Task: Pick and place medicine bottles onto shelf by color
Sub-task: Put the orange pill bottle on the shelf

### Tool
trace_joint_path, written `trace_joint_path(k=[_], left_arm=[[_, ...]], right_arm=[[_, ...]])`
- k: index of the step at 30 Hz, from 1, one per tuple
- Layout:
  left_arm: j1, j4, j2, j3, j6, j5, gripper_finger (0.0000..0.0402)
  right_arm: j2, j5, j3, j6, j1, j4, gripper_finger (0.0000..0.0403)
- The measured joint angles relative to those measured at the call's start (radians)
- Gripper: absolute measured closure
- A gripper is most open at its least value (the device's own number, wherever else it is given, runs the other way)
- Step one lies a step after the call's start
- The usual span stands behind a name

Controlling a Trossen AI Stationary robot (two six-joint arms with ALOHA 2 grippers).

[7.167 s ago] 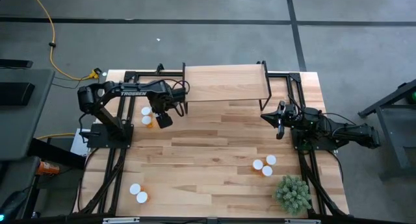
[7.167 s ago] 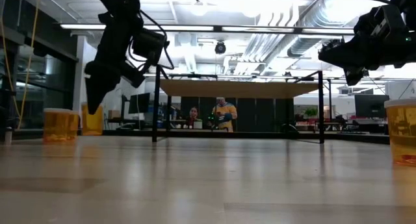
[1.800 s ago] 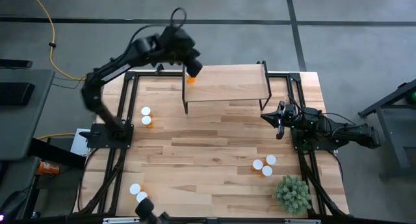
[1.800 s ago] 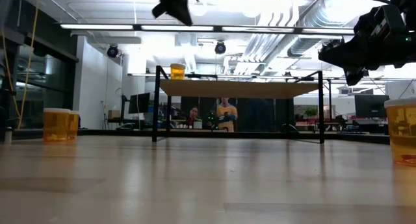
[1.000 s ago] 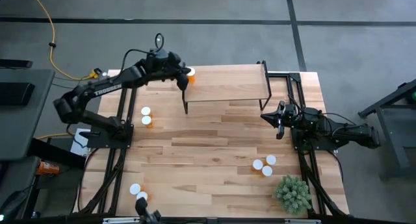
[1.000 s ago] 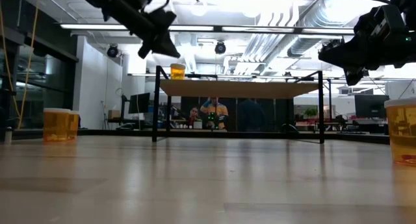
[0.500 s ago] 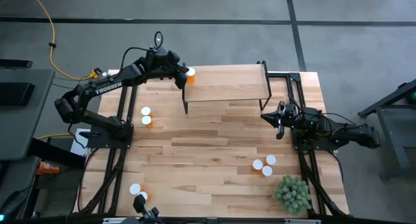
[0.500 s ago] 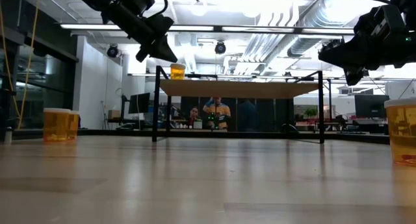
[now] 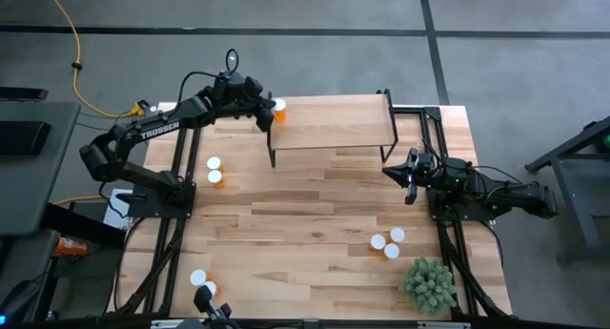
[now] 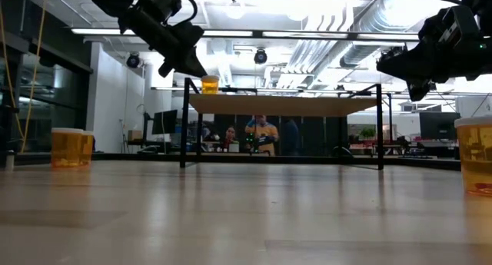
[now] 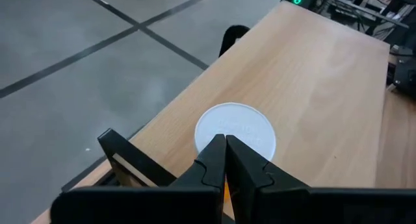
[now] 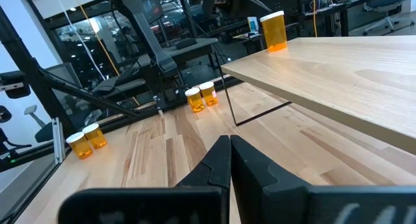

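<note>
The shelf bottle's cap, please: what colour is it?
White, on the shelf bottle's cap; the left wrist view shows it best.

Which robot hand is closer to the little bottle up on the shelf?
The left gripper hovers right beside the bottle at the shelf's corner. The right gripper waits past the shelf's other end.

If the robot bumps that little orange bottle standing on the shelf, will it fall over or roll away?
Probably it could tip: the medicine bottle stands upright, taller than wide, near a corner of the shelf. It is round, so once down it would likely roll, perhaps off the edge. It looks like light plastic, so a small nudge from the left end effector might do it.
</note>
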Motion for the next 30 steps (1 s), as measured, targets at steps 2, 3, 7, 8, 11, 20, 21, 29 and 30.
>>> trace_joint_path(k=[2, 3, 7, 8, 11, 20, 21, 29, 30], left_arm=[[0.000, 0.003, 0.000, 0.000, -0.005, -0.002, 0.0401], [0.000, 0.006, 0.000, 0.000, -0.005, -0.002, 0.0401], [0.000, 0.009, 0.002, 0.024, -0.013, -0.002, 0.0401], [0.000, 0.010, 0.002, 0.032, -0.013, -0.001, 0.0401], [0.000, 0.012, 0.002, 0.049, -0.014, -0.001, 0.0401], [-0.020, 0.035, 0.047, 0.052, -0.039, 0.017, 0.0401], [-0.024, 0.052, 0.054, 0.052, -0.047, 0.017, 0.0401], [-0.041, 0.078, 0.073, 0.052, -0.066, 0.006, 0.0401], [-0.041, 0.075, 0.073, 0.052, -0.066, 0.000, 0.0401]], right_arm=[[0.000, 0.000, 0.000, 0.000, 0.000, 0.000, 0.0403], [0.000, 0.000, 0.000, 0.000, 0.000, 0.000, 0.0403], [0.000, 0.000, 0.000, 0.000, 0.000, 0.000, 0.0403], [0.000, 0.000, 0.000, 0.000, 0.000, 0.000, 0.0403], [0.000, 0.000, 0.000, 0.000, 0.000, 0.000, 0.0403], [0.000, 0.000, 0.000, 0.000, 0.000, 0.000, 0.0403], [0.000, 0.000, 0.000, 0.000, 0.000, 0.000, 0.0403], [0.000, 0.000, 0.000, 0.000, 0.000, 0.000, 0.0403], [0.000, 0.000, 0.000, 0.000, 0.000, 0.000, 0.0403]])
